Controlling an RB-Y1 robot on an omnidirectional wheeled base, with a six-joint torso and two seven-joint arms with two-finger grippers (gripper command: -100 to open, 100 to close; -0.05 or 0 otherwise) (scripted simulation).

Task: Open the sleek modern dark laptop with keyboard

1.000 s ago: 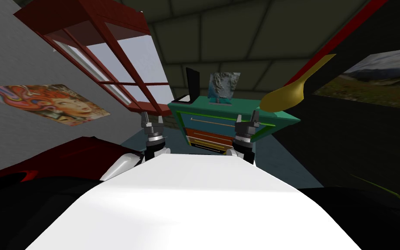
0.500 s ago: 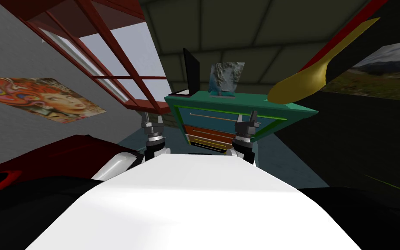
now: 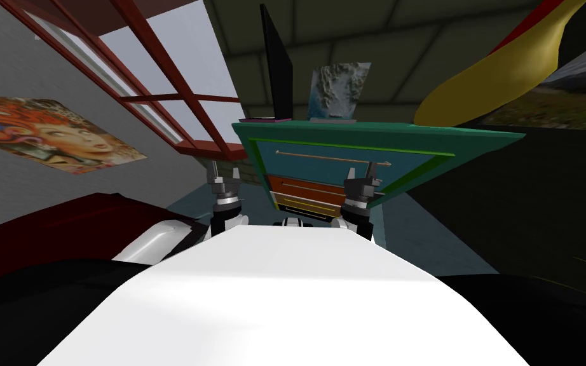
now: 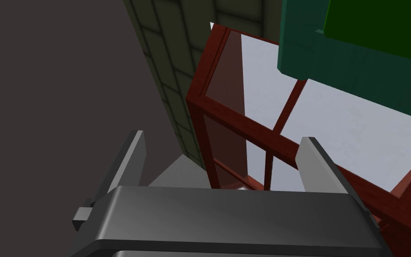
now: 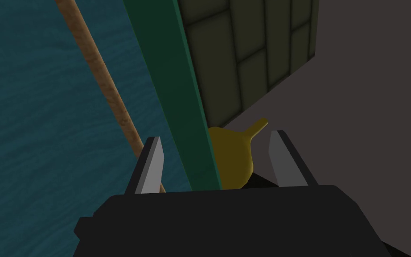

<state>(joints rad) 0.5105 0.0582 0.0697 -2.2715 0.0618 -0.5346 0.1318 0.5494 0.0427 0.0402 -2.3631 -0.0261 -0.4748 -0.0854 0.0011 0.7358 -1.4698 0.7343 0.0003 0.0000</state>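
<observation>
Head view: the laptop [image 3: 277, 67] sits at the left end of the top of the green chest of drawers [image 3: 374, 135]. Its dark lid is raised steeply, close to upright, over a thin base. A grey relief plaque [image 3: 339, 89] stands just beside it on the right.
Arms: both hang low, the right in front of the drawer fronts and the left off the chest's left side, well below the chest's top and apart from the laptop.
Left wrist view: the left jaws are apart and hold nothing. Their fingers [image 4: 129, 163] look toward the red window frame [image 4: 244, 129], with a corner of the green chest ahead.
Right wrist view: the right jaws are apart and empty. Their fingers [image 5: 151, 167] are close to the blue drawer front [image 5: 44, 111] and its brown rail handle [image 5: 106, 89]. A yellow spoon-shaped thing [image 5: 231, 151] lies past the chest's edge.
Step in hand: I judge this to be the approach, since neither arm is yet at the laptop.
Which arm: the left looks better placed, as the laptop is on that side of the chest.
How to do it well: lift the arm straight up clear of the chest's front edge before reaching in, so the fingers do not catch the rail or the top's lip.
Contact: come in from the keyboard side and press one finger against the lid's upper edge. Push back gently, because the base looks light and may slide.
Caution: the lid already looks well up, so only a little travel may be needed. Keep the hand away from the plaque.
</observation>
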